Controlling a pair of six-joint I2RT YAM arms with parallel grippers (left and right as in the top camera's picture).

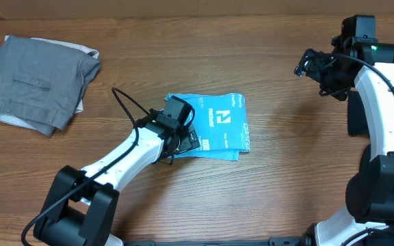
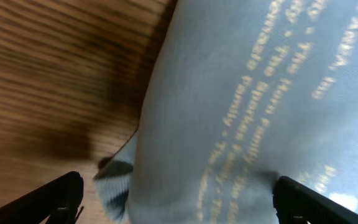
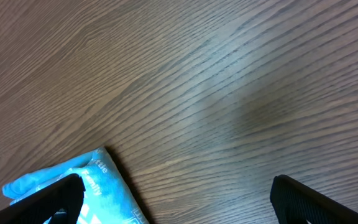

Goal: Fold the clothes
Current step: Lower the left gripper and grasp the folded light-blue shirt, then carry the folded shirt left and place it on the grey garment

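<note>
The clothes, a light blue T-shirt (image 1: 217, 123), lie folded into a small rectangle at the middle of the table, white print facing up. My left gripper (image 1: 185, 139) hangs low over the shirt's left edge, open. In the left wrist view its fingers (image 2: 55, 199) stand wide apart, and the shirt (image 2: 247, 112) with pale text and a ribbed collar edge (image 2: 114, 186) fills the space between them. My right gripper (image 1: 310, 66) is raised at the far right, open and holding nothing. The right wrist view shows only a corner of the shirt (image 3: 95, 186) beside its left finger (image 3: 48, 202).
A folded grey garment (image 1: 40, 78) lies at the back left on the wooden table (image 1: 286, 130). The right arm's base stands at the right edge, and the left arm reaches in from the front left.
</note>
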